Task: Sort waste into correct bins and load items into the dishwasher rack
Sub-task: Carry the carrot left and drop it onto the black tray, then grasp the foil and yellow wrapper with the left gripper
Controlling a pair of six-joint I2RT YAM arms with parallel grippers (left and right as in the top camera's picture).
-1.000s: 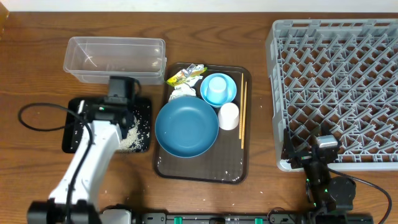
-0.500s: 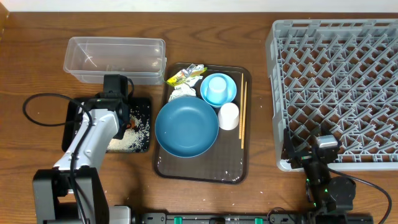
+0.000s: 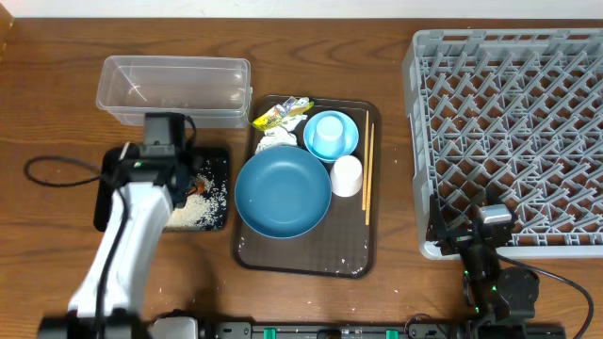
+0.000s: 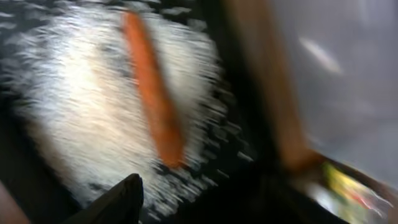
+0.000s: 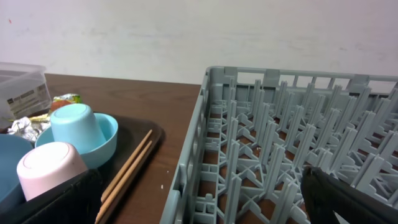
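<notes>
My left gripper (image 3: 162, 141) hangs over the back of the black tray (image 3: 113, 202); it looks open and empty, with one fingertip (image 4: 121, 196) showing in its blurred view. Rice (image 3: 203, 200) and the orange carrot (image 4: 152, 106) lie in that tray. The clear tub (image 3: 174, 89) stands behind it. The brown tray holds the large blue bowl (image 3: 283, 193), small light blue bowl (image 3: 330, 135), white cup (image 3: 347, 175), chopsticks (image 3: 368, 169), yellow wrapper (image 3: 280, 113), tissue (image 3: 276, 143) and foil (image 5: 22, 127). My right gripper (image 3: 490, 218) is open and empty at the near edge of the grey rack (image 3: 513, 132).
The brown serving tray (image 3: 301, 259) lies between the black tray and the rack, with scattered rice grains on its near part. A black cable (image 3: 57, 184) loops above the table left of the black tray. The rack's left wall (image 5: 193, 155) stands close beside the chopsticks.
My left gripper has barely shifted and is still over the black tray. The right arm has not moved.
</notes>
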